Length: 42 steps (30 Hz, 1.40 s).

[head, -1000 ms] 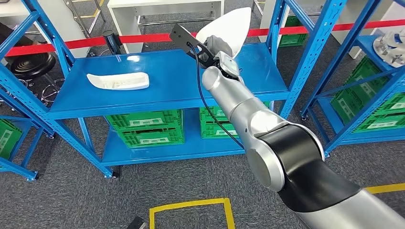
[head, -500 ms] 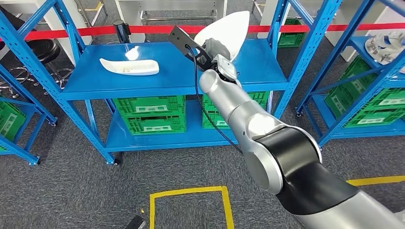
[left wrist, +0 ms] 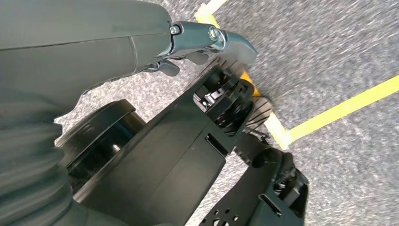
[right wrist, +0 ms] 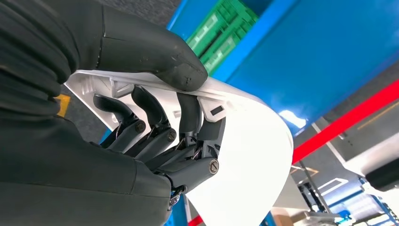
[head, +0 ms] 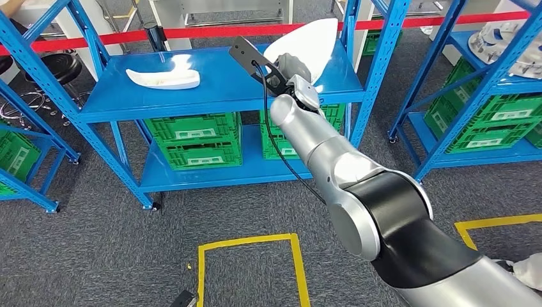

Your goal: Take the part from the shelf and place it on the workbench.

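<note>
The right arm is stretched out forward toward the blue shelf (head: 211, 96), and the right hand (head: 291, 67) has the white part (head: 303, 41) lifted just above the shelf's top deck. The thumb sits on its outer face and the fingers (right wrist: 155, 127) curl inside its ribbed underside. A second white part (head: 163, 78) lies on the same deck, well apart. Can't tell what the left hand (left wrist: 207, 40) is doing.
</note>
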{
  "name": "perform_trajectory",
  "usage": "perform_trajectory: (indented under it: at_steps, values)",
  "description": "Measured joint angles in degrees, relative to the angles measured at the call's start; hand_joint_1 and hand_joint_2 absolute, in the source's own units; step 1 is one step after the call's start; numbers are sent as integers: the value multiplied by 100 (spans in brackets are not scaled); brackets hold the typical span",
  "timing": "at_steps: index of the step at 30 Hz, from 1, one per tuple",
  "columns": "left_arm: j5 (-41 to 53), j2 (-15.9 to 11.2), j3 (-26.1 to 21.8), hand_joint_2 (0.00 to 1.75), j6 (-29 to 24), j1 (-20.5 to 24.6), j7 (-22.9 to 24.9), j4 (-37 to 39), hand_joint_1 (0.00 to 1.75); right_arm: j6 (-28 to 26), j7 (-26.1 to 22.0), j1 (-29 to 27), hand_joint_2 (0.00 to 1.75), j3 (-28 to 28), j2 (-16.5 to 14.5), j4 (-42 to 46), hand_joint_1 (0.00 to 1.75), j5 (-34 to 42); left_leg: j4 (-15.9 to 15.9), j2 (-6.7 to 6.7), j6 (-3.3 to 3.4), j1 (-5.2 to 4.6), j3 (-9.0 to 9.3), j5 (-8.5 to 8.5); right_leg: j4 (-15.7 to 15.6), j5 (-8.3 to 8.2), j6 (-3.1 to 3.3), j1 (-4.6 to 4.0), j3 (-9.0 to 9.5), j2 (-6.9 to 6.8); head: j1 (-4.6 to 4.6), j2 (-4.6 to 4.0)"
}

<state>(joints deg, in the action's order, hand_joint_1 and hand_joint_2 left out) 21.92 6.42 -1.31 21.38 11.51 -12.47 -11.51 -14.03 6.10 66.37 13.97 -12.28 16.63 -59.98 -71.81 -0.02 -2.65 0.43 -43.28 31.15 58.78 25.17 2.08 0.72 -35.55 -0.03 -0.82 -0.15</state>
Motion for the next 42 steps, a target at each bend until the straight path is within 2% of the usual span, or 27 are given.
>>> perform_trajectory:
  at_steps: [2, 3, 4, 6, 8, 10, 12, 14, 15, 16, 17, 19, 21, 22, 23, 25, 27, 29, 30, 31, 33, 35, 36, 38, 40, 41, 42]
  values:
    - [0, -1, 0, 175, 0, 0, 7, 1, 0, -13, -4, -17, 175, 0, 0, -2, 175, 13, -262, 0, -20, 13, 130, -105, 6, -155, -20, 0, -198, -2, 2, 0]
    - [0, -1, 0, 175, 0, 1, 9, 1, 0, -19, -4, -25, 175, 0, -1, -3, 175, 17, -137, 0, -19, 18, 322, -249, 10, -234, -37, 1, -297, -3, 4, 0]
    - [0, -2, 0, 175, 0, 4, 9, -2, 0, -27, -4, -30, 175, 0, -4, -3, 175, 22, 148, -1, -9, 22, 597, -312, 18, -307, -60, 1, -383, -4, 3, 0]
    - [0, -2, 0, 175, 0, 19, 9, -12, 0, -50, -5, -26, 175, -1, -13, 2, 175, 30, 899, -14, 50, -2, 1164, -166, 23, -442, -126, -2, -503, -7, -4, 0]
    - [0, -4, 0, 175, 0, 32, 7, -16, 0, -68, -10, -21, 175, -2, -26, 4, 175, 38, 1291, -29, 155, -52, 1353, -36, -24, -576, -207, 8, -536, -12, -8, 0]
    - [0, -10, -1, 175, 0, 25, 7, -12, 0, -73, -19, -46, 175, -2, -27, -3, 175, 55, 1332, -17, 272, -68, 1281, -149, -64, -634, -282, 33, -551, -8, -3, 0]
    - [0, -18, -2, 175, 0, 11, 1, -7, 0, -73, -32, -84, 175, -2, -16, -15, 175, 79, 1361, 7, 368, -56, 1188, -301, 215, -258, -327, 40, -656, -3, -9, 0]
    - [0, -20, -4, 175, 0, 8, -21, -5, 0, -74, -51, -100, 175, -2, -13, -22, 175, 92, 1357, 16, 419, -62, 1011, -463, 940, 380, -344, 31, -842, -1, -17, 0]
    - [0, -20, -4, 175, 0, 8, -35, -5, 0, -76, -62, -110, 175, -2, -15, -22, 175, 94, 1351, 16, 431, -71, 903, -546, 1327, 570, -345, 24, -906, -1, -18, 0]
    - [0, -20, -4, 175, 0, 8, -45, -5, 0, -77, -73, -126, 175, -2, -16, -23, 175, 96, 1343, 16, 435, -79, 794, -624, 1606, 619, -338, 15, -910, 0, -18, 0]
    - [0, -20, -4, 175, 0, 7, -51, -5, 0, -78, -81, -144, 175, -2, -18, -23, 175, 99, 1332, 16, 436, -86, 687, -699, 1708, 545, -322, 4, -824, 0, -18, 0]
    - [0, -20, -4, 175, 0, 7, -56, -6, 0, -80, -92, -160, 175, -2, -25, -23, 175, 105, 1300, 12, 423, -94, 507, -825, 1317, 310, -261, -26, -365, 0, -19, 0]
    - [0, -14, -5, 175, 0, 7, -59, -9, 0, -83, -111, -142, 175, -2, -48, -15, 175, 108, 1275, 12, 379, -106, 385, -934, 512, 394, -176, -74, 241, -3, -15, 0]
    - [0, -13, -5, 175, 0, 9, -59, -10, 0, -81, -142, -130, 175, -2, -62, -10, 175, 113, 1277, 16, 347, -106, 359, -988, 198, 475, -142, -98, 441, -2, -21, 0]
    - [0, -11, -6, 175, 0, 12, -56, -10, 0, -68, -205, -122, 175, -2, -73, -6, 175, 125, 1296, 22, 309, -101, 352, -1043, 45, 529, -117, -115, 510, -1, -27, 0]
    - [1, -13, -8, 175, 0, 17, -37, -7, 0, -12, -417, -123, 175, -3, -92, -4, 175, 173, 1336, 24, 234, -91, 339, -1115, -20, 419, -65, -105, 464, -7, -47, 0]
    - [6, -17, -10, 175, 0, 14, 6, -3, 0, 62, -720, -142, 175, -4, -152, 0, 175, 247, 1167, 11, 159, -81, 242, -854, -56, 269, 4, -67, 364, -19, -39, 0]
    - [12, -25, -12, 175, 0, 18, 44, -3, 0, 107, -976, -176, 175, -4, -243, 6, 175, 303, 547, 6, 90, -48, 71, -275, -64, 126, 41, -49, 207, -11, -27, 0]
    - [14, -28, -13, 175, 0, 22, 51, -3, 0, 114, -1040, -201, 175, -4, -281, 8, 175, 318, 159, 6, 61, -30, 0, -57, -62, 56, 41, -46, 122, -8, -25, 0]
    - [14, -31, -14, 175, 0, 26, 53, -3, 0, 117, -1067, -231, 175, -4, -305, 9, 175, 328, -160, 6, 37, -15, -31, 31, -60, -14, 33, -46, 35, -11, -25, 0]
    - [16, -34, -16, 175, 0, 27, 58, -4, 0, 118, -1076, -287, 175, -4, -330, 10, 175, 344, -290, 7, 5, 11, 145, -142, -45, -148, 5, -39, -144, -27, -26, 0]
    - [17, -36, -17, 175, 0, 33, 63, -8, 0, 117, -1078, -313, 175, -5, -348, 25, 175, 347, 294, 4, -13, 35, 676, -302, -11, -263, -42, -30, -310, -38, -26, 0]
    - [17, -38, -21, 175, 0, 39, 62, -11, 0, 115, -1078, -315, 175, -6, -359, 44, 175, 347, 713, -9, 3, 29, 983, -247, 9, -315, -74, -29, -375, -42, -29, 0]
    - [17, -43, -34, 175, 0, 49, 60, -12, 0, 111, -1086, -316, 175, -8, -379, 79, 175, 347, 1243, -32, 78, -2, 1316, -76, 7, -427, -147, -27, -444, -44, -34, 0]
    - [18, -46, -49, 175, 0, 44, 62, -7, 0, 114, -1094, -335, 175, -9, -380, 85, 175, 349, 1323, -34, 195, -24, 1286, -140, -38, -530, -224, -15, -476, -45, -38, 0]
    - [19, -48, -52, 175, 0, 41, 63, -4, 0, 116, -1095, -350, 175, -10, -374, 84, 175, 349, 1336, -28, 247, -22, 1246, -202, -17, -488, -259, -5, -509, -40, -39, 0]
    - [19, -48, -54, 175, 0, 37, 65, -2, 0, 121, -1108, -364, 175, -11, -367, 83, 175, 352, 1350, -20, 300, -15, 1184, -272, 108, -329, -293, 1, -569, -35, -45, 0]
